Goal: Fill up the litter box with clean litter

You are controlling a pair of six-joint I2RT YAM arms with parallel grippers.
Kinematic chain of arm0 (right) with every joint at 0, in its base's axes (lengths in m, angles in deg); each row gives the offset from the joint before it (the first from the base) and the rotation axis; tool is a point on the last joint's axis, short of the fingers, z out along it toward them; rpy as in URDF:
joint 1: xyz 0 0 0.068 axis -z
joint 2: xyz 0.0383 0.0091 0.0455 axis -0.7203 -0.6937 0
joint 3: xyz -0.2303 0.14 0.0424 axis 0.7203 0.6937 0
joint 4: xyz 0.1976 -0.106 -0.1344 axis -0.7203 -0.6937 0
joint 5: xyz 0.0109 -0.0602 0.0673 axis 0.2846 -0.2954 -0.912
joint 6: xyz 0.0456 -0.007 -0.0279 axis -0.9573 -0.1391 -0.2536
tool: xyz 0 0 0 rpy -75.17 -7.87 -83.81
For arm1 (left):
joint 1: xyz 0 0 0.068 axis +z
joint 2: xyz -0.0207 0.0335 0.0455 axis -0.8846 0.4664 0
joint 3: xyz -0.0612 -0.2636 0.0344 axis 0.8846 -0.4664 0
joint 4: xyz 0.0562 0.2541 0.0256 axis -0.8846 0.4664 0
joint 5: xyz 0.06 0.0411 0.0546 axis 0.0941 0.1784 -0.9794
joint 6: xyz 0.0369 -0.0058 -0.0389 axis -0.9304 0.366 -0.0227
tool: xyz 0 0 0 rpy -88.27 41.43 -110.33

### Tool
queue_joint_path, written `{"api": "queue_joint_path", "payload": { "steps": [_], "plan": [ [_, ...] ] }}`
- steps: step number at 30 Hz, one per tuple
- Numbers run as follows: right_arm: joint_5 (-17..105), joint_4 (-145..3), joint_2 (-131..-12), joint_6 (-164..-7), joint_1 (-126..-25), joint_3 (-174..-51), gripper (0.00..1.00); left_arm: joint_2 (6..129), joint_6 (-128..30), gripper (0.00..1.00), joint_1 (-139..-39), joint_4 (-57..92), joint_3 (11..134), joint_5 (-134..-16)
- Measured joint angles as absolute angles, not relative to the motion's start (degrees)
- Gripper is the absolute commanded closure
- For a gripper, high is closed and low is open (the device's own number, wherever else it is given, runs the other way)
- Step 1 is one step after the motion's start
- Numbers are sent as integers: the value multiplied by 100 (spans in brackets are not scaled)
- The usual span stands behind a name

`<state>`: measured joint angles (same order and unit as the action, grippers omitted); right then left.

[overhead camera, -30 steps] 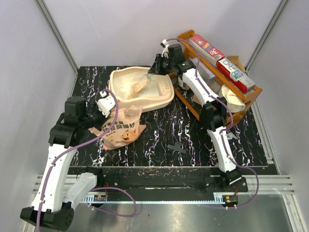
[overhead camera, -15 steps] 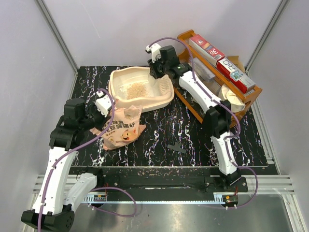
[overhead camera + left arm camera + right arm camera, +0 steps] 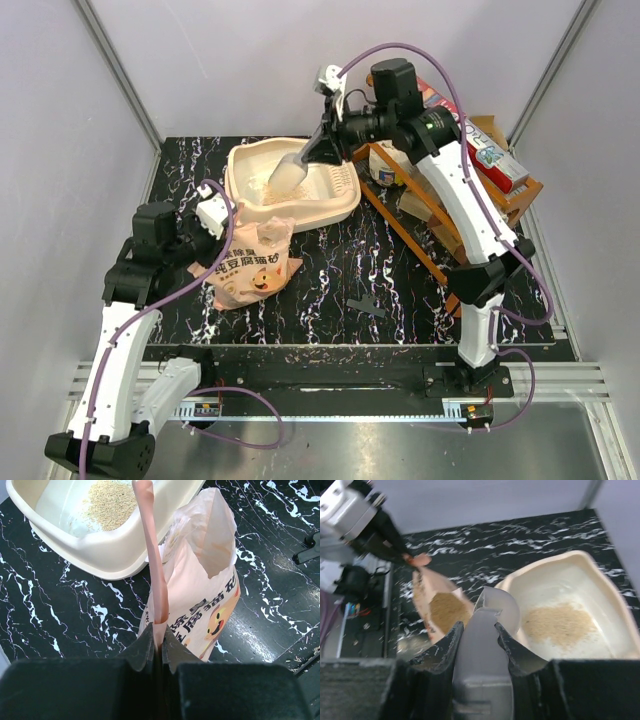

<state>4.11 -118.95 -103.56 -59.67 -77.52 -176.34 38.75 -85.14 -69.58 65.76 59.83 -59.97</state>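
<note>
The cream litter box (image 3: 338, 208) stands at the back left of the table and also shows in the left wrist view (image 3: 100, 555) and the right wrist view (image 3: 600, 587). A thin patch of clean litter (image 3: 111, 502) lies on its floor (image 3: 557, 625). My right gripper (image 3: 328, 140) is shut on the handle of a pale scoop (image 3: 290, 175), (image 3: 497, 607) held above the box. My left gripper (image 3: 213, 215), (image 3: 159, 630) is shut on the top edge of the pink-orange litter bag (image 3: 250, 265), (image 3: 205, 595), holding it open. More litter (image 3: 445, 610) shows inside the bag.
A brown wooden rack (image 3: 520, 205) with long boxes stands at the back right, close to the box's grille end. A white container (image 3: 385, 168) sits at the rack's near side. A small black clip (image 3: 368, 305) lies on the black marbled table.
The scoop tipped its litter into the box. My right arm then rose and swung back, lifting the emptied scoop above the box. My left gripper kept hold of the bag.
</note>
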Motion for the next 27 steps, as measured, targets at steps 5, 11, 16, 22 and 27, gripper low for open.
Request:
{"api": "queue_joint_path", "payload": {
  "steps": [5, 11, 16, 22, 27],
  "plan": [
    [-171, -12754, -10586, -5381, -7920, -17734, 100, 3899, -8507, 100, -6947, 6552, 5983, -5993],
    [-298, -13573, -11189, -4771, -8066, -17975, 100, 3912, -8507, 100, -6940, 6534, 5983, -5993],
    [-190, -13698, -11504, -4533, -8292, -18088, 100, 3915, -8503, 100, -6940, 6538, 5983, -5949],
    [721, -13525, -11751, -5565, -8781, -18180, 100, 3915, -8387, 100, -6936, 6536, 5983, -5931],
    [2065, -13433, -11781, -7066, -9022, -18073, 100, 3936, -8151, 100, -6936, 6523, 5992, -5927]
  ]
}}
